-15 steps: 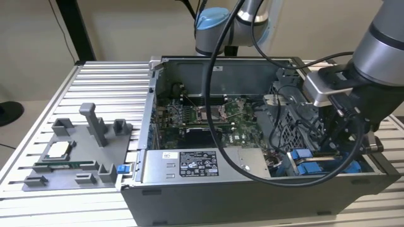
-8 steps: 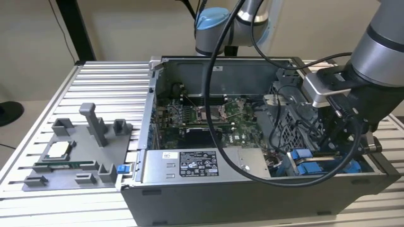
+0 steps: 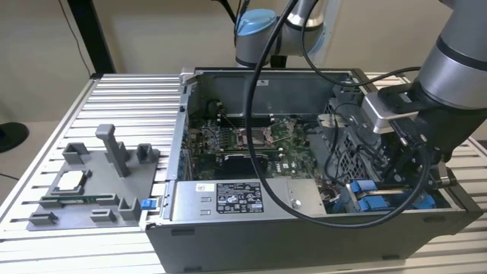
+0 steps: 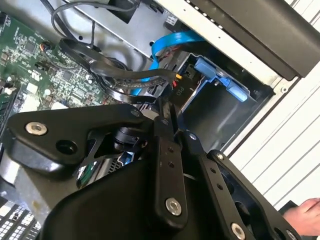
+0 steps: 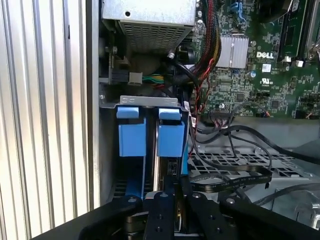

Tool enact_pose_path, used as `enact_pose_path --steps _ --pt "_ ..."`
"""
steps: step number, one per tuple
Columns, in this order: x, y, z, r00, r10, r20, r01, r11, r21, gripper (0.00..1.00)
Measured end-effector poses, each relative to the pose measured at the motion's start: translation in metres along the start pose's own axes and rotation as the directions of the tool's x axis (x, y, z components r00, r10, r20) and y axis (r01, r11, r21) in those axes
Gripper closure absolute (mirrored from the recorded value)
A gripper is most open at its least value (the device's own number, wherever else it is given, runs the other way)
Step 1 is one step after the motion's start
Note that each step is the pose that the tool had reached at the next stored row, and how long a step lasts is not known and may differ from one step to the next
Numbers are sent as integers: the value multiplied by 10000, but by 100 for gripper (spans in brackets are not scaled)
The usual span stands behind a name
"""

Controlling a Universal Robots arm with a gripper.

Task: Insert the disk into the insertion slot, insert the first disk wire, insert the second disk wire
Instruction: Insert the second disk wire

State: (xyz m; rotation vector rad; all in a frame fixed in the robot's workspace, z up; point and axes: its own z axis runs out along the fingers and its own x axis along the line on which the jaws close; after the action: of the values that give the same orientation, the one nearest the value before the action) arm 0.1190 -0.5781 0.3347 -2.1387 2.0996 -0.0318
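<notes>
Big things first: the slatted table (image 3: pixel 129 108) runs out of the exterior view on every side but the far one, and the open computer case (image 3: pixel 304 240) on it loses its lower edge the same way. My arm (image 3: pixel 457 63) reaches down into the case at the exterior view's right, and its bulk covers most of that corner. The grey power-supply box (image 3: pixel 236 200) lies along the near wall, with the green motherboard (image 3: pixel 251 142) behind it.

Down at the corner, the first wrist view looks into the insertion slot (image 5: pixel 145 101), a bay under a grey metal lip, with perforated cage beside it. Two bright blue frames stand there side by side. The disk (image 5: pixel 171 140) is the one directly ahead of me, seated in the bay. I get only its blue frame, a silver edge beside it and a dark edge below; the rest of the silver body and label are buried out of sight.

A black flat wire (image 5: pixel 235 177) loops over the cage toward me. Where it ends is hidden behind my own black linkage.

My pincer (image 5: pixel 176 187) sits just short of the disk's end, fingers pressed together. In the second wrist view the pincer (image 4: pixel 164 107) tapers to a point beside that wire (image 4: pixel 125 75). Whether anything is caught between the tips, I cannot tell.

At that view's corner, a person's hand (image 4: pixel 307 210) is cut off by the edge.
</notes>
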Motion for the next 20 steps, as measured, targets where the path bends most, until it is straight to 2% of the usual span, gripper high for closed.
enact_pose_path --steps 3,4,6,16,17,20 --pt "-1 -1 -7 10000 0 19 0 10000 4 100" --pt "-3 -4 -36 10000 2 37 -2 10000 7 0" --pt "-12 -16 -139 10000 -1 10 1 10000 3 0" --pt "-51 -69 -588 10000 1 11 -1 10000 -5 0" --pt "-54 -73 -616 10000 1 8 -1 10000 -6 0" --pt "-54 -73 -618 10000 0 12 0 10000 -6 0"
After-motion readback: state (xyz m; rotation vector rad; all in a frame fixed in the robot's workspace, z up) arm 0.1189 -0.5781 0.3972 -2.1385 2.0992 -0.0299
